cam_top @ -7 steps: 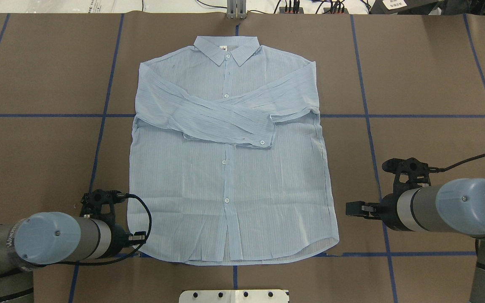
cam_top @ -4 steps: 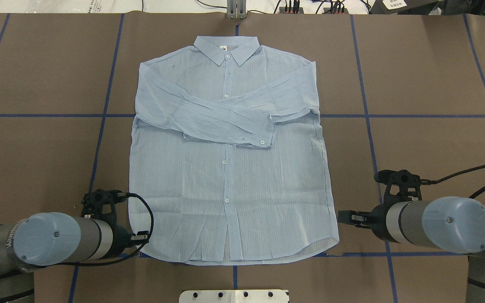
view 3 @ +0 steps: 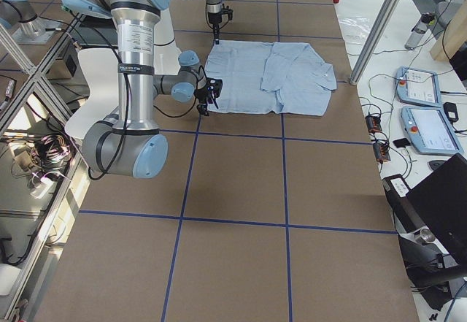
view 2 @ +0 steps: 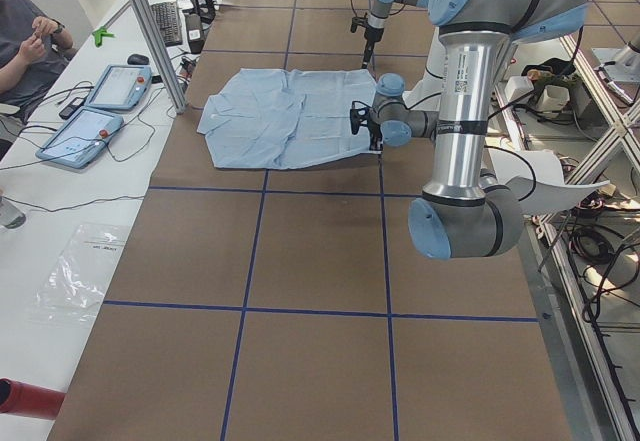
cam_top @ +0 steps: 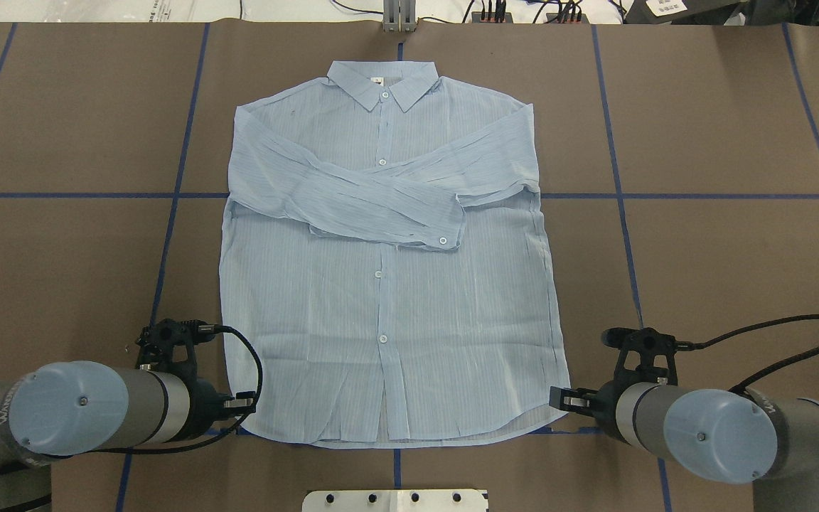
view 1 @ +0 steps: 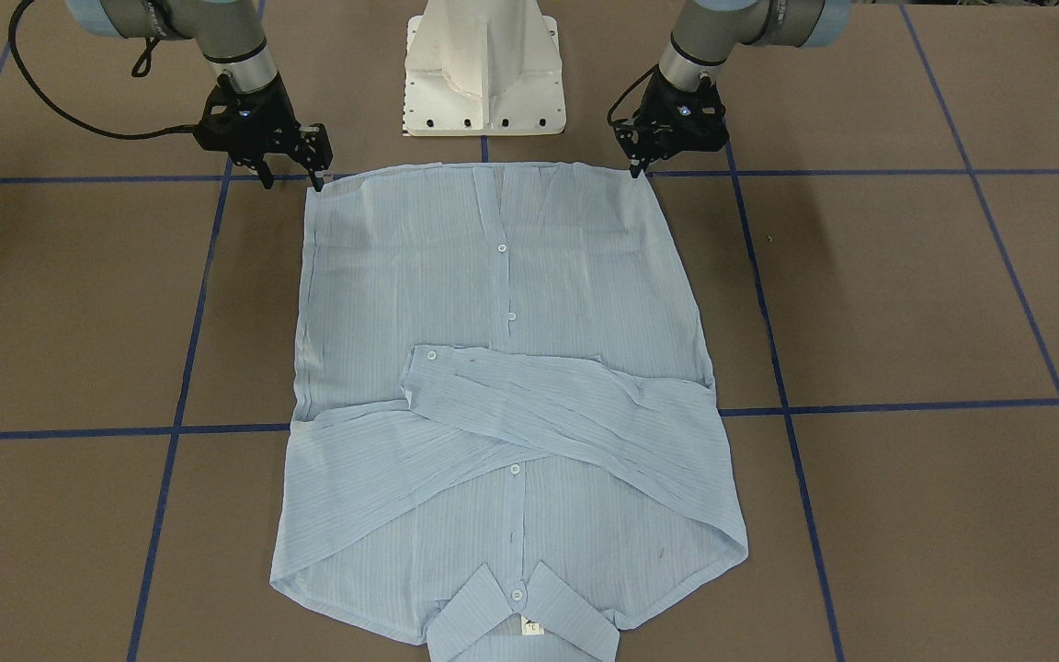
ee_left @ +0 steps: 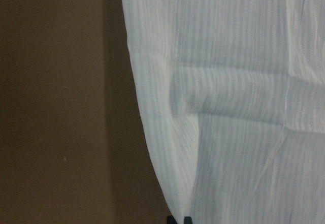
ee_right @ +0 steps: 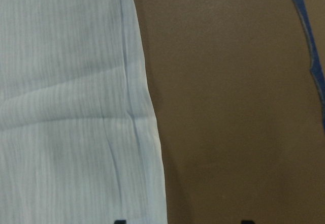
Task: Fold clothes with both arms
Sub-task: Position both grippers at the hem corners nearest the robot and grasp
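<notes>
Striped light-blue shirt (cam_top: pixel 388 306) lies flat on the bench (cam_top: pixel 722 128), sleeves crossed over the chest, so the left gripper (view 1: pixel 633 168) looks pinched onto 1 hem corner while the right gripper (view 1: pixel 291 184) hangs spread wide around the other, probably for a bottom-up fold.

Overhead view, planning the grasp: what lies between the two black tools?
Only the hem of the thin light-blue striped shirt spans from left tool to right tool; the overhead view shows it.
</notes>
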### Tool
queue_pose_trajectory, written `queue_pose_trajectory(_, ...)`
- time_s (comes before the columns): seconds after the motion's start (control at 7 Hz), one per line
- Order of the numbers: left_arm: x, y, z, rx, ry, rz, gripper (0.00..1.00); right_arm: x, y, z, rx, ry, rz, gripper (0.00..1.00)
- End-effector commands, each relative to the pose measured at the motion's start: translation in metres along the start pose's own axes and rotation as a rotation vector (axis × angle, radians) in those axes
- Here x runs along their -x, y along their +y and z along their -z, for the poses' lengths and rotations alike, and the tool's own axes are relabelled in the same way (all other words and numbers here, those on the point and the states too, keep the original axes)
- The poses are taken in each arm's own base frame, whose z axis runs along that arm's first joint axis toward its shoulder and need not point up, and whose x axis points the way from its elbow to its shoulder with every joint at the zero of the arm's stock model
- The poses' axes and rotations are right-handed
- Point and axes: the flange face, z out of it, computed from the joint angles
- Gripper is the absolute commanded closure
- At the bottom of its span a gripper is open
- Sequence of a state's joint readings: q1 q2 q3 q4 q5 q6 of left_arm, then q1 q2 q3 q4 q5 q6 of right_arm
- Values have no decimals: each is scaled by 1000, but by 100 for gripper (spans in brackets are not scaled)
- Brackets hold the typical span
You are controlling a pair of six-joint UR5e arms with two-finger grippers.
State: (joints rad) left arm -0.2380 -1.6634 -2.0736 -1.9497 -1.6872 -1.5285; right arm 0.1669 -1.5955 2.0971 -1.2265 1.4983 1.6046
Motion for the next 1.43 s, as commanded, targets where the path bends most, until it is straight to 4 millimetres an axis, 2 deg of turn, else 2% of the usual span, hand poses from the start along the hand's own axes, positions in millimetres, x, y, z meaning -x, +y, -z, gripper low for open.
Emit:
queue_pose_trajectory(0.0,-3,0,6,-6,12,-1,100,11,8,-8,-17,-9,10,27)
queue_pose_trajectory(0.29,-2,0,6,-8,12,-2,100,11,9,-9,-19,-9,14,38)
queue_pose_trajectory(0.57,-3,0,7,-6,15,-3,100,11,11,-10,-43,-6,23,40)
queue_pose_trajectory(0.86,-4,0,11,-9,19,-1,100,10,17,-16,-62,2,37,50)
queue_pose_trajectory(1.14,-4,0,15,-10,24,-1,100,10,17,-17,-74,3,48,63)
queue_pose_trajectory(1.29,-4,0,15,-8,24,-1,100,10,16,-17,-76,3,49,78)
